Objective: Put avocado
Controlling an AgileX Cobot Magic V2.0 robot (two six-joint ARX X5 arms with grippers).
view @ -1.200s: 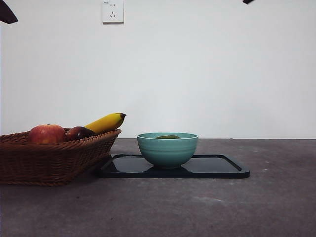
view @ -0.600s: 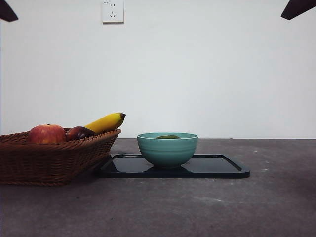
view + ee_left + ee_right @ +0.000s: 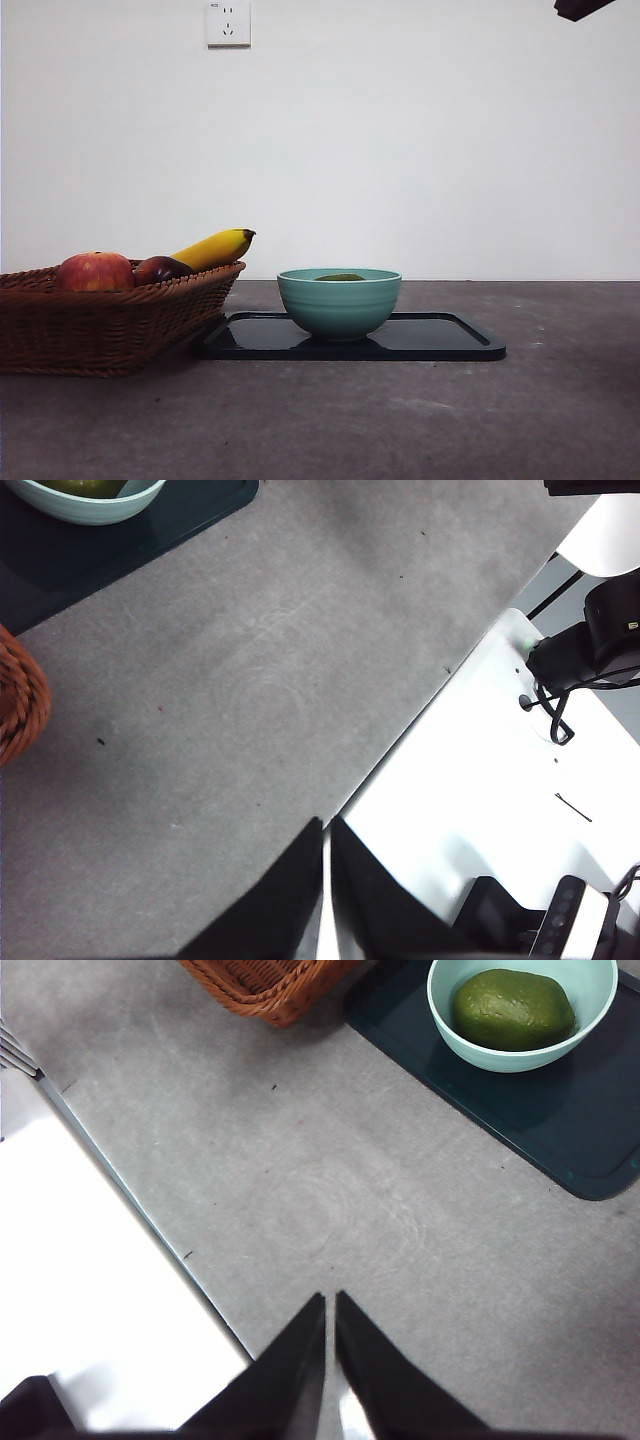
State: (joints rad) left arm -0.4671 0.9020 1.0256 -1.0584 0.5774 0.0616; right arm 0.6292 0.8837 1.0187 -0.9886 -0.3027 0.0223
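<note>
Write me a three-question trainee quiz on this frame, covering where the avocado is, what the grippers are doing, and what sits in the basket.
1. Multiple choice: the avocado lies
A. in the wicker basket
B. in the teal bowl
C. on the bare table
2. True or false: the right gripper is shut on the avocado.
3. Fill in: the bowl stands on a dark ___.

Key
1. B.
2. False: both the right gripper and the left gripper are shut on nothing, above the table's near edge, apart from the fruit. The red apple, the dark plum-like fruit and the banana lie in the basket.
3. tray
</note>
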